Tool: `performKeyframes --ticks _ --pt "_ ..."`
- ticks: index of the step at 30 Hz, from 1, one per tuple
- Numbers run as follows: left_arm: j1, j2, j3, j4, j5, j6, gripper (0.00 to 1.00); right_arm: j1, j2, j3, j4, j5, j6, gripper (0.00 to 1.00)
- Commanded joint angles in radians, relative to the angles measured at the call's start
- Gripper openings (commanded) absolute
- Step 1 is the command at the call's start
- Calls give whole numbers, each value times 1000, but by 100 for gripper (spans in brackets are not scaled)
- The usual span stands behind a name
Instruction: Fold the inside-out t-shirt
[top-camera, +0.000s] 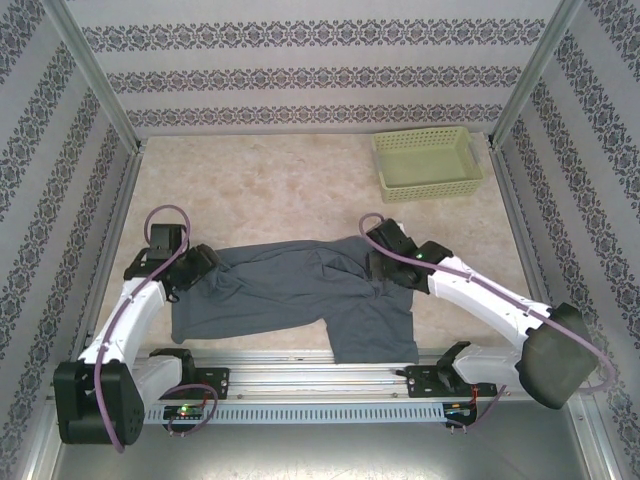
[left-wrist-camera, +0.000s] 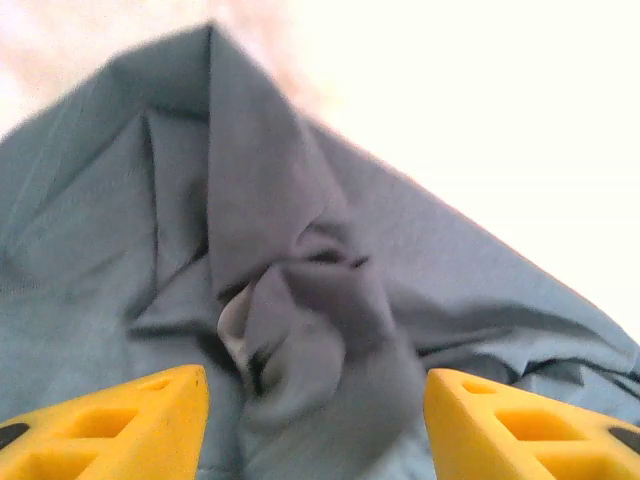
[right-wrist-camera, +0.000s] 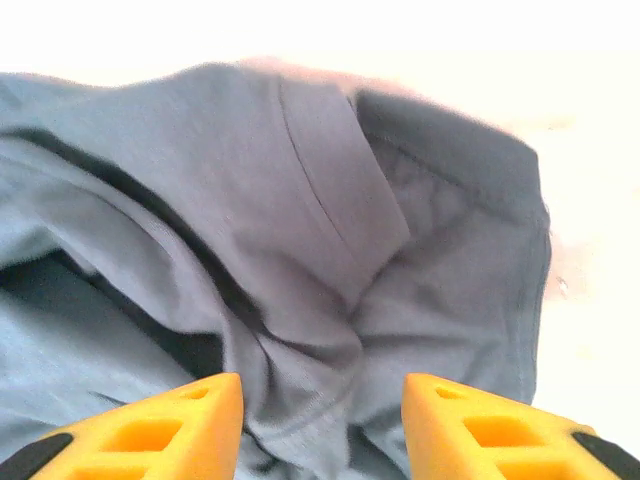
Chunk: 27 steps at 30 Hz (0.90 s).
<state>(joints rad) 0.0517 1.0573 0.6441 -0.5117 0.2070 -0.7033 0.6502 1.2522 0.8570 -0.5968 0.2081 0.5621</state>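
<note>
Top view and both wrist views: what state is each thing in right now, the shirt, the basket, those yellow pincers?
t-shirt: lying on the table, rumpled, not yet neatly folded.
light green basket: upright, empty, apart from the t-shirt.
left pincer: open, bunched cloth between its fingers.
right pincer: open, creased cloth between its fingers.

The t-shirt (top-camera: 300, 300) lies near-side on the table (top-camera: 280, 190), basket (top-camera: 430, 186) at far right.
</note>
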Motion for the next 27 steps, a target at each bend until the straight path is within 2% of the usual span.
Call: performKeyframes --ticks 1,9,15,18,21,23,24,27 --pt "-7 24 -1 -35 -29 43 59 15 69 60 28 -64 -30 46" --pt "-7 61 -47 4 -17 45 56 55 271 164 85 -105 -75 43" --pt "-10 135 -48 43 30 69 57 64 398 236 90 -64 -110 40" --pt "-23 185 -36 61 45 76 55 64 463 281 73 -33 -129 32" --pt "-31 212 -21 58 38 81 48 67 476 314 44 -2 -143 12" --pt "-33 207 -15 52 16 86 43 63 446 311 33 24 -146 3" --pt "-33 202 -13 49 9 88 40 58 423 306 28 35 -145 0" --pt "-45 181 -4 34 -15 94 31 29 361 283 22 33 -146 0"
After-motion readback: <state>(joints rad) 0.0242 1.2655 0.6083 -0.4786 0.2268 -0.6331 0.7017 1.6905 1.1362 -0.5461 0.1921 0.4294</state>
